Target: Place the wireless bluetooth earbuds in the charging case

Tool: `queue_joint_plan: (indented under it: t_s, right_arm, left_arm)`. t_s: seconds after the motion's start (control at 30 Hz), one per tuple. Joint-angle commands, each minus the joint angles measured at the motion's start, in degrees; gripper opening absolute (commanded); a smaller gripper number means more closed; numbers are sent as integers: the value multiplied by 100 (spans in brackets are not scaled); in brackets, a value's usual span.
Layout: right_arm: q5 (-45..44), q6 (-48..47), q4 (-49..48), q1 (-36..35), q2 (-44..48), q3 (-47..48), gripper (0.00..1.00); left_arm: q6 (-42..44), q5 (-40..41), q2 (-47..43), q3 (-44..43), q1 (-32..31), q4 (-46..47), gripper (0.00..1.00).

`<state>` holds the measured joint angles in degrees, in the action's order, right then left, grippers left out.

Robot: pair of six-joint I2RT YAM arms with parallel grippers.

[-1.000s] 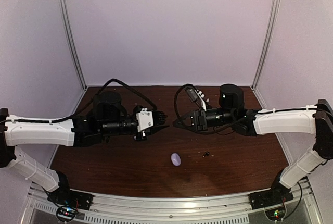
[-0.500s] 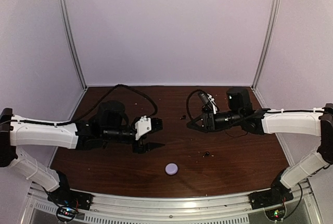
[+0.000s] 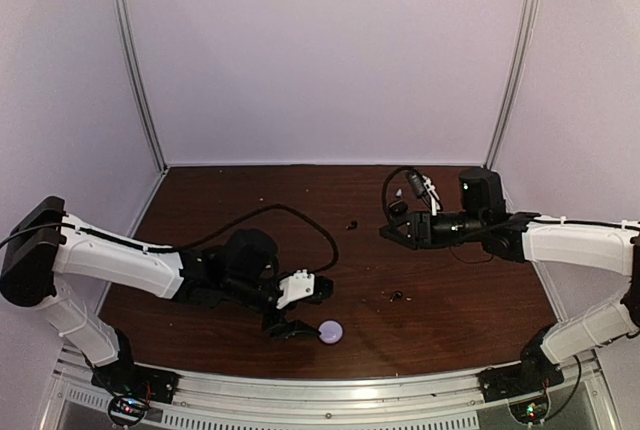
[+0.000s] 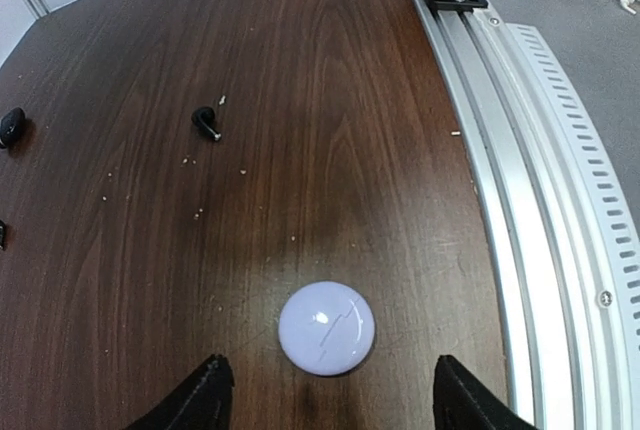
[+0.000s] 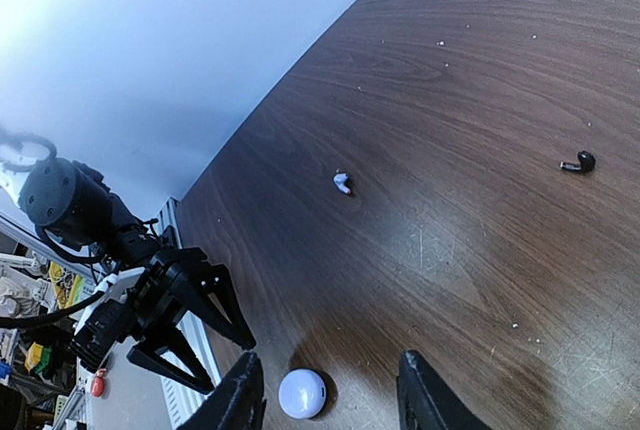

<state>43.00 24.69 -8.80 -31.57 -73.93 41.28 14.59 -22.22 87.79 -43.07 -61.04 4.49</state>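
Note:
The charging case (image 3: 330, 330), a round lilac puck with its lid shut, lies flat near the table's front edge. My left gripper (image 3: 303, 312) is low just left of it and open. In the left wrist view the case (image 4: 326, 328) sits just ahead of the open left gripper (image 4: 330, 405), touching neither finger. My right gripper (image 3: 392, 227) hangs open and empty at the back right. One black earbud (image 3: 351, 223) lies left of it, another black earbud (image 3: 398, 297) right of the case. A pale earbud (image 5: 342, 183) shows only in the right wrist view.
An aluminium rail (image 3: 330, 390) runs along the table's front edge, close to the case. Pale crumbs (image 4: 195, 212) are scattered on the dark wood. White walls and metal posts (image 3: 135, 60) close in the back and the sides.
The two grippers have drawn apart from the middle and opened. The left one swung down to the front beside the case; the right one pulled back right. The case settled flat nearer the front.

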Motion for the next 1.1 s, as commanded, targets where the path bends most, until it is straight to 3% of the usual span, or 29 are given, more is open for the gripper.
queue_joint_plan:
  t_s: [0.0,0.23,0.6,1.07]
  right_arm:
    - [-2,-83,-85,20,89,-118,47]
    - [-20,-103,-24,72,233,-181,48]
    - [14,-114,-16,127,273,-260,48]
    - [6,-141,30,177,387,-375,48]
  left_arm:
    - [182,-312,207,-25,19,270,71]
    - [620,-115,1005,-578,-14,-359,81]
    - [852,240,1562,-942,-58,-387,82]
    - [-475,1136,1337,-727,-472,-668,80]
